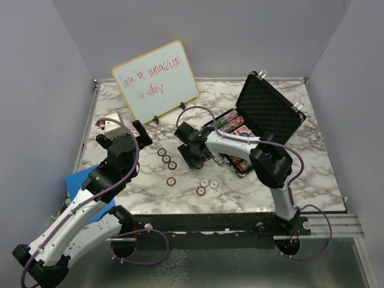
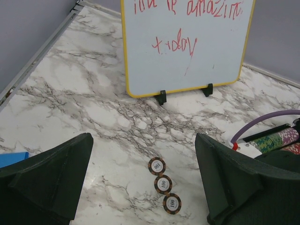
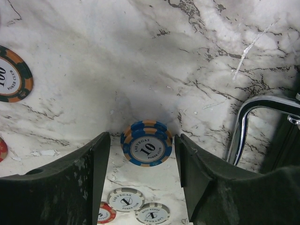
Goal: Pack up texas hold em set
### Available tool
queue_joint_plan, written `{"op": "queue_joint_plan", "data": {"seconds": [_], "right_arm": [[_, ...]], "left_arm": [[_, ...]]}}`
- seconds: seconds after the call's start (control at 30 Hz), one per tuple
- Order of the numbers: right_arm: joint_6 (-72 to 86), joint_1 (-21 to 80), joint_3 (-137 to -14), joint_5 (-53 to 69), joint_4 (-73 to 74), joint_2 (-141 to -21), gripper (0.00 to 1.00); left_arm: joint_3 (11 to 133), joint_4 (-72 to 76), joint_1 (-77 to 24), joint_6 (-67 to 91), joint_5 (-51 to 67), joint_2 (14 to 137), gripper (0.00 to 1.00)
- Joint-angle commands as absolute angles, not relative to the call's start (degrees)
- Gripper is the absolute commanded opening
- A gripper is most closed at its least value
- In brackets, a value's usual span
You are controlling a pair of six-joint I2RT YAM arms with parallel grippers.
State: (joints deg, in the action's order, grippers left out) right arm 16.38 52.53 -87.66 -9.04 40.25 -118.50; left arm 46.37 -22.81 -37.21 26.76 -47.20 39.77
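**A:** Where's the case?

**B:** The case (image 1: 273, 111) is open at the upper right of the overhead view, on the marble table (image 1: 312, 180). Its lid is tipped back. Rows of chips (image 1: 230, 123) and red cards (image 1: 243, 131) lie in its base. In the right wrist view its chrome handle (image 3: 241, 126) curves up at the right edge.

**A:** And the right gripper?

**B:** The right gripper (image 1: 195, 159) sits at the middle of the overhead view, just left of the case. Its fingers (image 3: 70, 183) are narrowed to about a chip's width, with a blue chip (image 3: 146, 149) marked 10 between them. The chip tops a short stack on the table, not yet pinched, so it reads larger than the white chips (image 3: 124, 199) lying below it at the bottom of that frame.

**A:** The left one?

**B:** The left gripper (image 2: 143, 140) is spread wide and holds nothing. Marble with three chips on it shows between its fingers (image 2: 51, 178).

**A:** Which chips are loose?

**B:** Three 100 chips (image 2: 163, 183) lie flat in a touching diagonal row at the lower middle of the left wrist view, between the fingers and nearer the right one. Overhead, two red chips (image 1: 171, 180) lie apart at centre, below that row. The white pair sits just right of the right-hand one and a little higher, just under the right gripper.

**A:** Anything else?

**B:** A whiteboard (image 1: 156, 81) with red writing stands propped at the upper left of the overhead view, well apart from the case.
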Motion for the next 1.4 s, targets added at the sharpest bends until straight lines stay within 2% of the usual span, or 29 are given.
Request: {"op": "queue_joint_plan", "data": {"seconds": [0.0, 0.33, 0.63, 1.0, 1.17, 1.37], "right_arm": [[15.8, 52.7, -86.9, -7.8, 43.3, -118.2, 0.61], [17.4, 52.8, -86.2, -10.9, 45.0, -120.4, 0.45], [19.0, 52.7, -84.5, -13.3, 38.4, -116.7, 0.26], [20.2, 52.6, -85.4, -11.7, 37.3, -109.4, 0.23], [23.6, 51.6, -85.3, -11.1, 36.5, -106.5, 0.23], [32.5, 49.3, -84.3, -8.9, 33.8, -100.9, 0.23]], "left_arm": [[46.0, -22.6, -37.2, 26.9, -47.8, 39.4, 0.99], [45.9, -22.9, -37.1, 28.0, -46.7, 38.8, 0.99], [44.4, -23.7, -37.2, 31.9, -42.2, 38.4, 0.99], [40.2, -23.8, -37.2, 38.7, -34.3, 36.7, 0.99], [37.0, -21.3, -37.2, 39.4, -27.1, 36.0, 0.99], [28.1, -4.6, -37.2, 36.7, -11.1, 35.1, 0.96]]}}
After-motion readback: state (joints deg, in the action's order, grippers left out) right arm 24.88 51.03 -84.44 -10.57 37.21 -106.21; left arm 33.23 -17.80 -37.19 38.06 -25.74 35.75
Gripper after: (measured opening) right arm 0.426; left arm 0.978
